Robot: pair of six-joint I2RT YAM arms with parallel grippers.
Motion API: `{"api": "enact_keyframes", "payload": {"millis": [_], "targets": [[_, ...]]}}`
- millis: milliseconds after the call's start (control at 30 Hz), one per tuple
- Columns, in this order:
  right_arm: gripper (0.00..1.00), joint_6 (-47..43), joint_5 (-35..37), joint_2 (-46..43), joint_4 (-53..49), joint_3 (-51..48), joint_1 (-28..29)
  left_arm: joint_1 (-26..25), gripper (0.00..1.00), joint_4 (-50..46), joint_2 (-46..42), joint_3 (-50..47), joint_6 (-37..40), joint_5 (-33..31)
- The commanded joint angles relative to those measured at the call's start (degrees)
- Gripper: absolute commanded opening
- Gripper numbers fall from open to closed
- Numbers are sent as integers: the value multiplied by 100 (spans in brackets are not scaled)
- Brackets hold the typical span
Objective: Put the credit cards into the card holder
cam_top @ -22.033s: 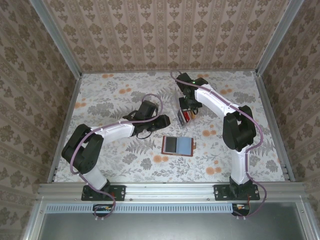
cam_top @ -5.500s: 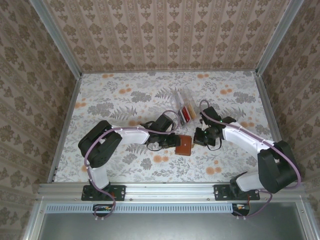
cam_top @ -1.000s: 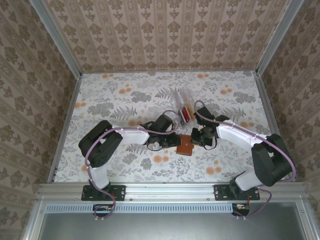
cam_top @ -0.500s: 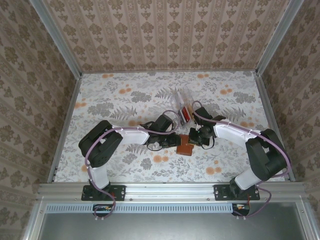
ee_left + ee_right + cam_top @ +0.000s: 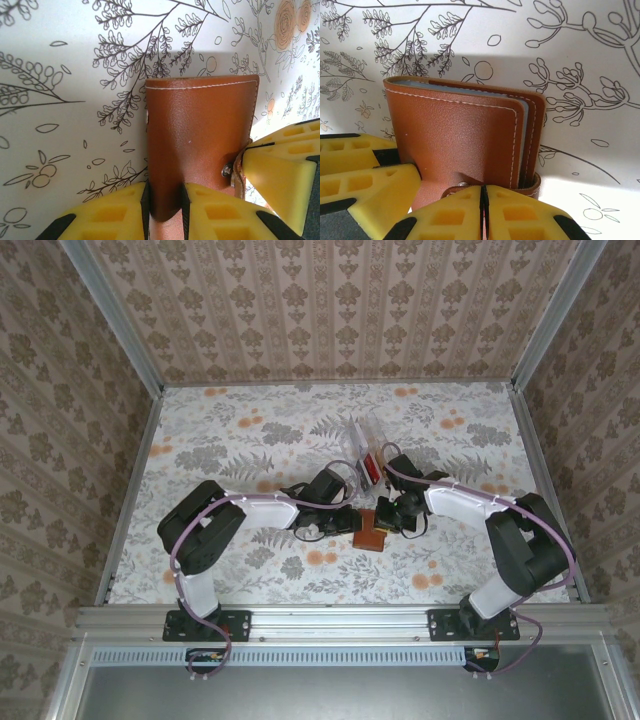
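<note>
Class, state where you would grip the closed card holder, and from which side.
Pinch the card holder across its thickness at the edge away from the tab, coming from the left: closed, its flat leather faces should give a firm, parallel grip.

The top camera looks down from behind the arms; both wrist cameras sit close to the card holder (image 5: 200, 145), facing it from opposite sides.

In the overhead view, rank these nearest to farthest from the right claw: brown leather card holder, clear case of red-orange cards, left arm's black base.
1. The brown leather card holder, touching the right claw, at table centre.
2. The clear case of red-orange cards, just behind it, toward the back wall.
3. The left arm's black base, far off at the near-left edge.
</note>
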Motion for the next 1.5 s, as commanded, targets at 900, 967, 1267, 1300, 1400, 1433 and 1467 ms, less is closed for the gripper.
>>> {"api": "enact_keyframes", "payload": {"millis": [900, 967, 1267, 1300, 1400, 1433, 1467], "targets": [[13, 278, 1279, 735, -698, 421, 439, 5, 24, -27, 59, -13, 15, 100], [13, 273, 1236, 847, -647, 411, 448, 5, 24, -20, 59, -16, 11, 99], [11, 539, 1583, 1646, -709, 458, 750, 5, 24, 31, 42, -26, -6, 107], [11, 558, 1637, 1720, -743, 469, 771, 6, 24, 44, 37, -36, -14, 100], [10, 559, 1857, 1863, -943, 619, 869, 17, 24, 84, 8, -78, -41, 87], [11, 562, 1826, 1830, -929, 606, 870, 19, 24, 99, -1, -83, -41, 90], [11, 576, 1806, 1763, -898, 594, 870, 21, 24, 101, -9, -89, -57, 90]]}}
